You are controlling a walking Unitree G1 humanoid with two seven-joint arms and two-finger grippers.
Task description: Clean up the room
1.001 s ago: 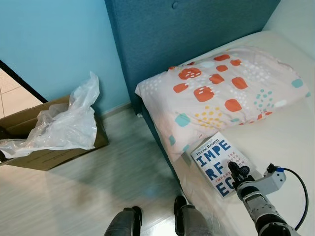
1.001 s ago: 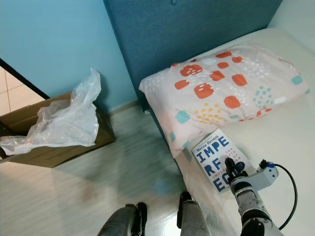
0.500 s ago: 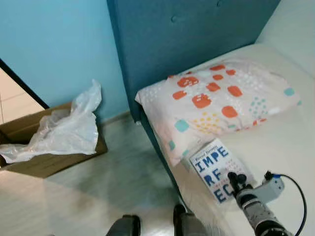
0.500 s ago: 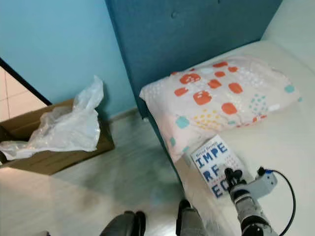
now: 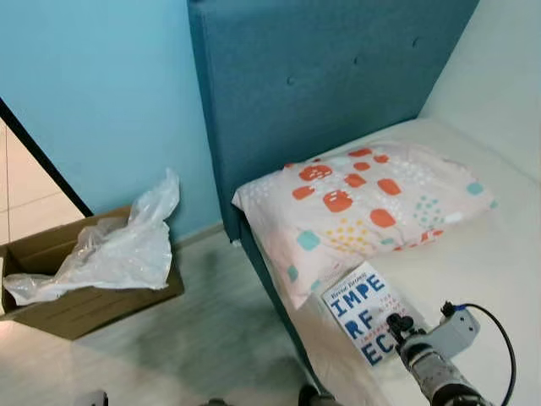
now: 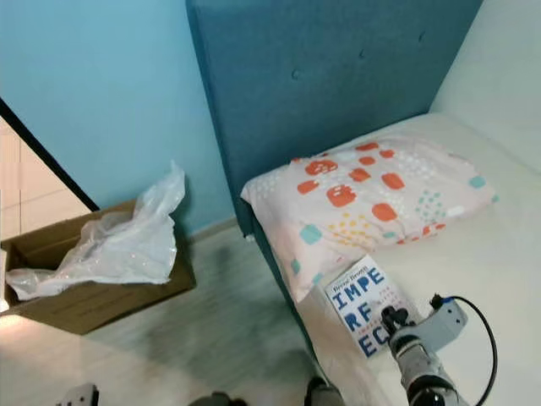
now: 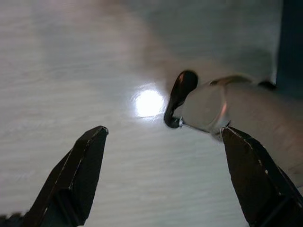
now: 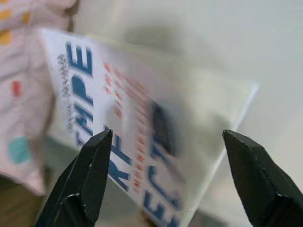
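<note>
Right gripper [image 8: 165, 182] wide open, empty, above paperback book [image 5: 365, 310] near the bed edge. Stiff, light; grip overhanging edge.

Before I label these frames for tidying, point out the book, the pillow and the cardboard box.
book [image 5: 359, 306], left eye view, on its white cover.
pillow [image 5: 363, 203], left eye view, on the patterned middle.
cardboard box [image 5: 93, 306], left eye view, on its front wall.

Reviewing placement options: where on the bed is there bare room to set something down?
Bare mattress lies between the pillow and the wall, beside the book. The bed's floor-side edge is crowded: book and pillow overhang it, with the open right gripper above the book.
</note>
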